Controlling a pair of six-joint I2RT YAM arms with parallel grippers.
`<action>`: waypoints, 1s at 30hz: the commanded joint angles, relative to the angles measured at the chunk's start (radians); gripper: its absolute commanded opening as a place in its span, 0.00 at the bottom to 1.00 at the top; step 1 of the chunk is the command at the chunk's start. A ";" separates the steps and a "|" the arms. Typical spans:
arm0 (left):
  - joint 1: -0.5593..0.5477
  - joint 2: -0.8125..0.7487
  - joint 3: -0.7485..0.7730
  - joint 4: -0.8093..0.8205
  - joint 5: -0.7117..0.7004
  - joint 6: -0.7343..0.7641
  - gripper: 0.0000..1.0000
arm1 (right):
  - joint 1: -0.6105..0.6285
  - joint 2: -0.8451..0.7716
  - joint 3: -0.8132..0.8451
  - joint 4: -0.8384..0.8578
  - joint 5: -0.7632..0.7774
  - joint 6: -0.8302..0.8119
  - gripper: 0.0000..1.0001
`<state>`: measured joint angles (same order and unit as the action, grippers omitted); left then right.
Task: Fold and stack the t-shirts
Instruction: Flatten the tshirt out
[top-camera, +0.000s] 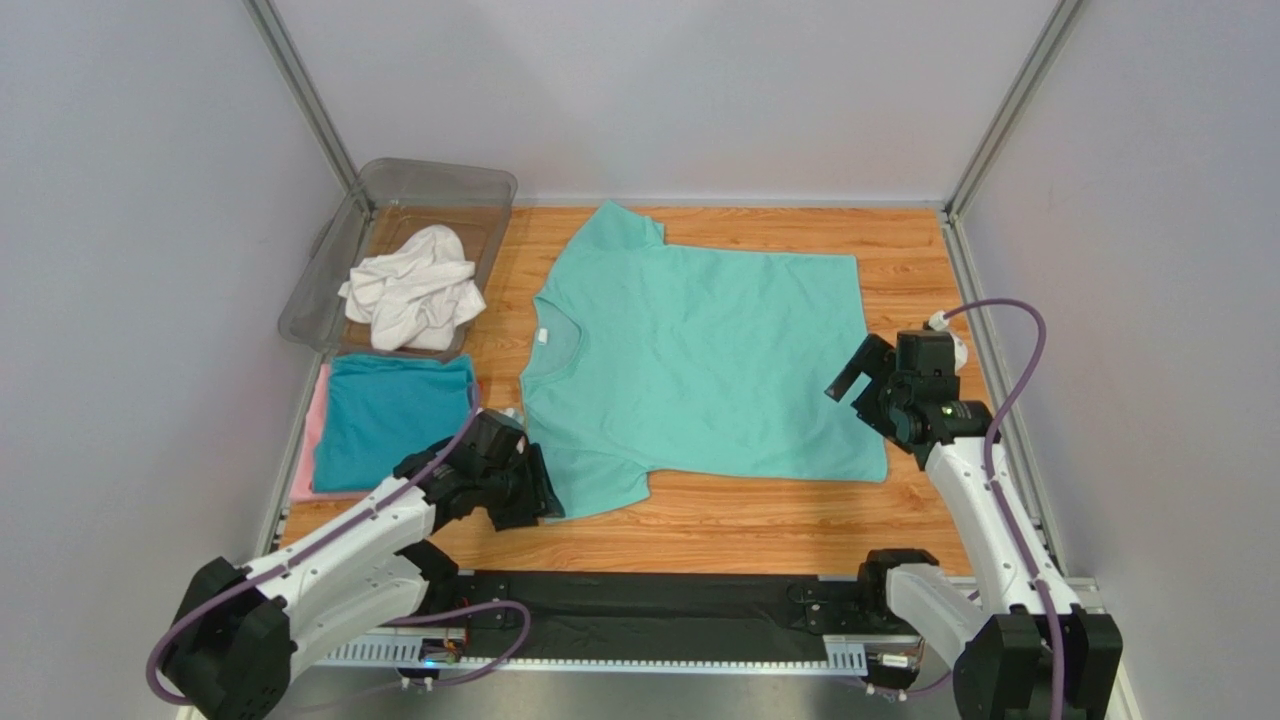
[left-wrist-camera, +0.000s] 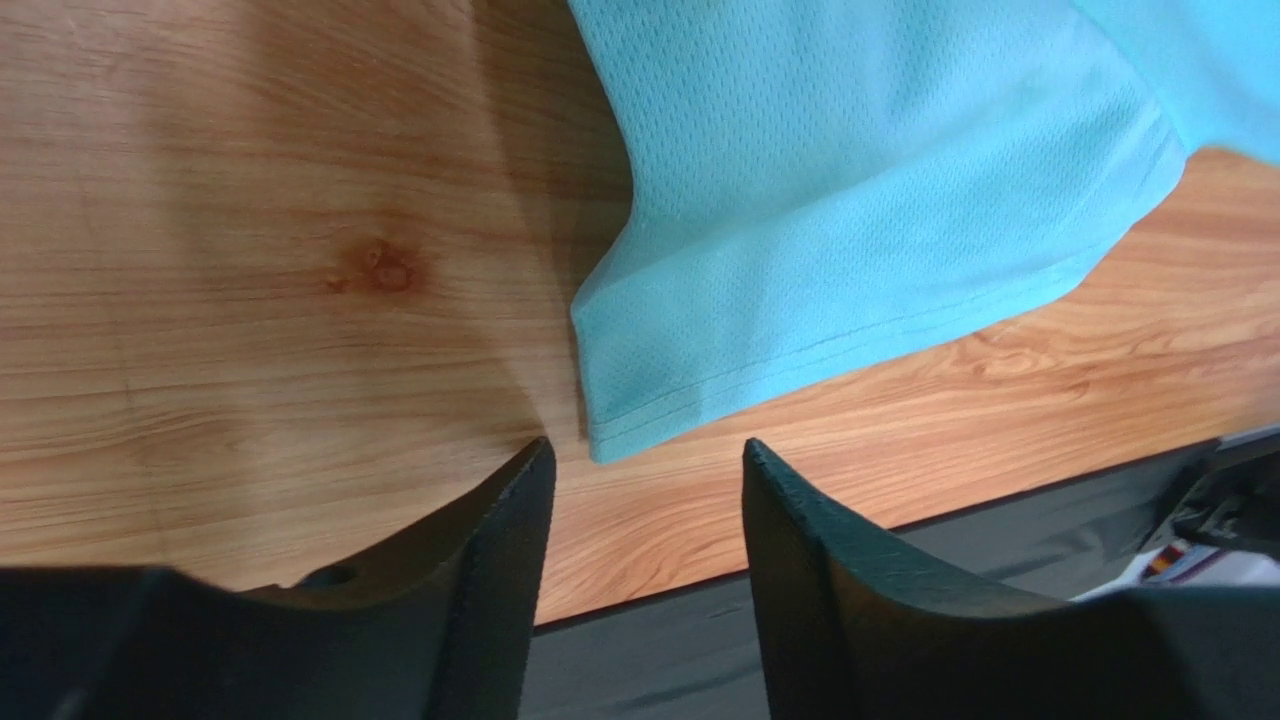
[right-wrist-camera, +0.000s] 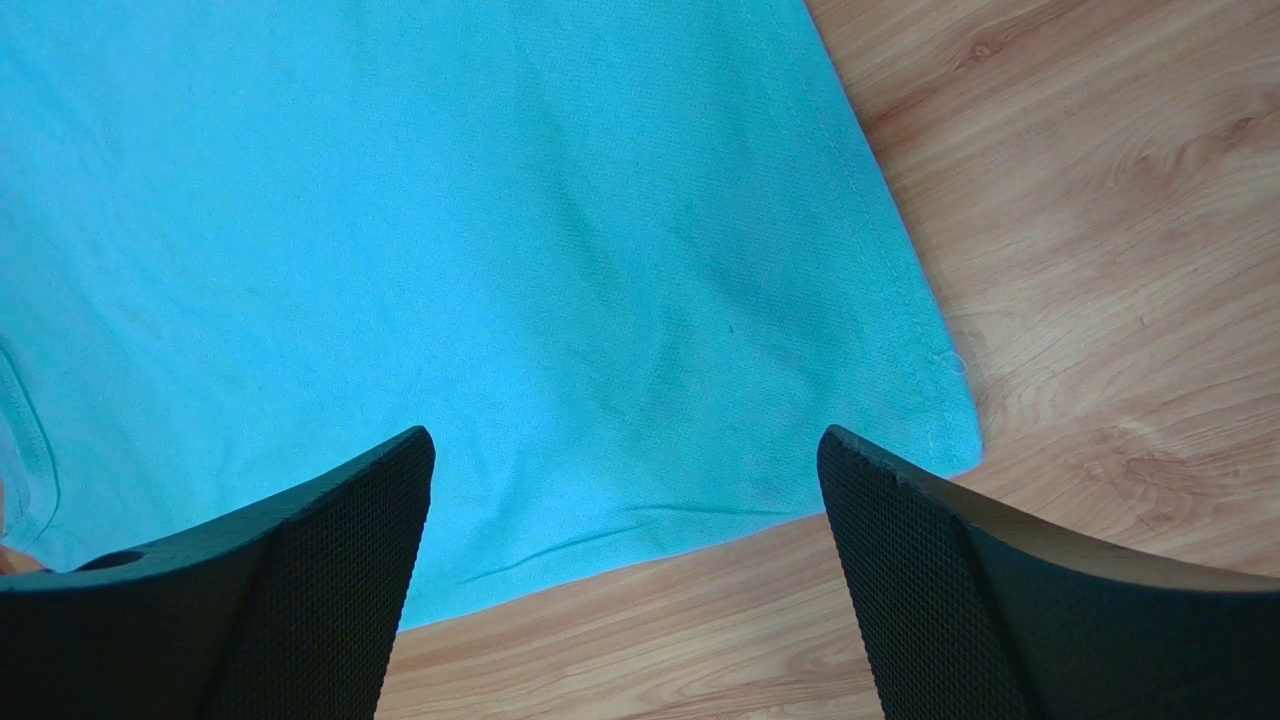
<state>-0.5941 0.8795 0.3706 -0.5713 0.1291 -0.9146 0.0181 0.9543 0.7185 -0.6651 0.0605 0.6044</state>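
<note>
A mint green t-shirt (top-camera: 691, 360) lies spread flat on the wooden table, neck to the left. My left gripper (top-camera: 526, 488) hovers at its near-left sleeve. In the left wrist view the sleeve hem (left-wrist-camera: 676, 405) sits just ahead of the left gripper (left-wrist-camera: 646, 446), whose jaws stand partly apart with only bare wood between them. My right gripper (top-camera: 857, 387) is open wide over the near-right hem corner (right-wrist-camera: 932, 420), and the right gripper (right-wrist-camera: 624, 435) holds nothing. A crumpled white t-shirt (top-camera: 413, 285) lies in the bin. A folded teal-blue t-shirt (top-camera: 391, 420) rests on a pink one (top-camera: 316, 435).
A clear plastic bin (top-camera: 436, 183) stands at the back left, tilted against the wall. The folded stack sits at the table's left edge. A black rail (top-camera: 676, 600) runs along the near edge between the arm bases. Grey walls enclose three sides.
</note>
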 joint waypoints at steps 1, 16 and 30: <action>-0.004 0.062 0.014 0.062 -0.008 -0.013 0.53 | -0.003 0.012 -0.004 0.030 -0.022 0.011 1.00; -0.016 0.199 0.028 0.111 -0.023 -0.003 0.08 | -0.003 -0.012 -0.048 -0.002 0.015 0.018 1.00; -0.029 0.093 0.018 0.007 0.050 0.010 0.00 | -0.006 -0.046 -0.180 -0.070 0.102 0.215 1.00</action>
<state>-0.6159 1.0233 0.3977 -0.4904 0.1608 -0.9253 0.0181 0.9215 0.5591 -0.7315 0.1097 0.7475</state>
